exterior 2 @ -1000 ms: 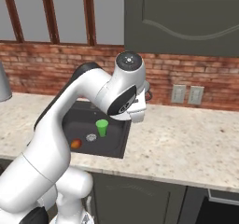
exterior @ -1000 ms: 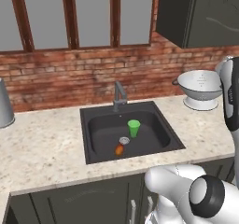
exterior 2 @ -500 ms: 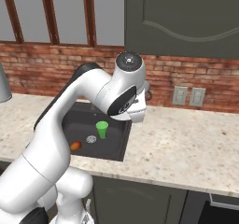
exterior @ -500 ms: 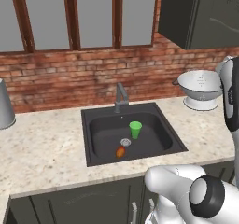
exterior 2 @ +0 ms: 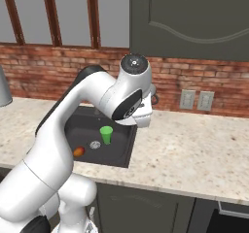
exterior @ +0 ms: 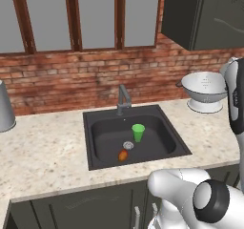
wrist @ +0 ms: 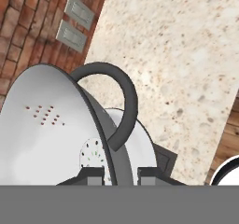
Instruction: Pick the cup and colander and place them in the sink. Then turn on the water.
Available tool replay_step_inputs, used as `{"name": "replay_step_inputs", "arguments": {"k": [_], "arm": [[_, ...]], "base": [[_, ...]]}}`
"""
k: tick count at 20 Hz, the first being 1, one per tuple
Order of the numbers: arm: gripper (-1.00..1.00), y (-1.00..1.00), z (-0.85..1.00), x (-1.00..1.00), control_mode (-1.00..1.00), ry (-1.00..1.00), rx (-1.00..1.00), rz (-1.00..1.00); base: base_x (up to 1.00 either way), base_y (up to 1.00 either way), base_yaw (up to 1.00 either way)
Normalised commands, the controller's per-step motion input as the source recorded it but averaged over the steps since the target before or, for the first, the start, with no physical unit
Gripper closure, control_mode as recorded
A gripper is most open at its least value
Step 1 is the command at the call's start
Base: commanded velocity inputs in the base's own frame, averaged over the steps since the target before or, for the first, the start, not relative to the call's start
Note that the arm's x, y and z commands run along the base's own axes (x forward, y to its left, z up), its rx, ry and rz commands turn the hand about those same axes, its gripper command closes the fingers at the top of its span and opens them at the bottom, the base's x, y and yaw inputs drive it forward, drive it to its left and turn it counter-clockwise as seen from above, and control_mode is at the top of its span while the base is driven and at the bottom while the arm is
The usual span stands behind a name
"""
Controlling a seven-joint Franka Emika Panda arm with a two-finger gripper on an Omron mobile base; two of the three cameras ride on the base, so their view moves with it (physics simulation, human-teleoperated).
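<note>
The white colander (exterior: 205, 90) is held upright above the counter, right of the sink (exterior: 95, 128). In the hand view its rim and dark loop handle (wrist: 126, 97) are close up. My gripper (wrist: 121, 174) is shut on that rim, one fingertip inside the colander (wrist: 46, 134) and one outside. The green cup (exterior: 138, 132) stands upright in the basin beside the round drain (exterior: 128, 145); it also appears as the cup (exterior 2: 106, 134) from the right. The grey faucet (exterior: 123, 99) rises behind the basin. No water is in view at its spout.
A small orange-red item (exterior: 123, 155) lies in the basin near the drain. A tall grey metal cylinder (exterior: 5, 109) stands at the counter's far left. Dark upper cabinets (exterior: 205, 13) hang above the colander. Two wall sockets (exterior 2: 197, 100) sit on the brick wall behind the speckled counter (exterior 2: 194, 149).
</note>
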Motion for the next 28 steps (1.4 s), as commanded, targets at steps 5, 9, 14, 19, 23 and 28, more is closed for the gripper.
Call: {"name": "replay_step_inputs", "arguments": {"k": [5,9,14,19,23,28], "arm": [[1.00,0.18,-0.10,0.16,-1.00,0.00,0.00,0.00],[1.00,0.44,-0.19,0.24,-1.00,0.00,0.00,0.00],[1.00,0.45,-0.20,0.25,-1.00,0.00,0.00,0.00],[1.00,0.43,-0.24,0.16,-1.00,0.00,0.00,0.00],[1.00,0.41,-0.25,0.08,-1.00,0.00,0.00,0.00],[1.00,0.38,-0.26,0.08,-1.00,0.00,0.01,0.00]], "base": [[0.11,0.09,0.00],[0.00,0.00,0.00],[0.00,0.00,0.00],[0.00,0.00,0.00],[0.00,0.00,0.00],[0.00,0.00,0.00]]}}
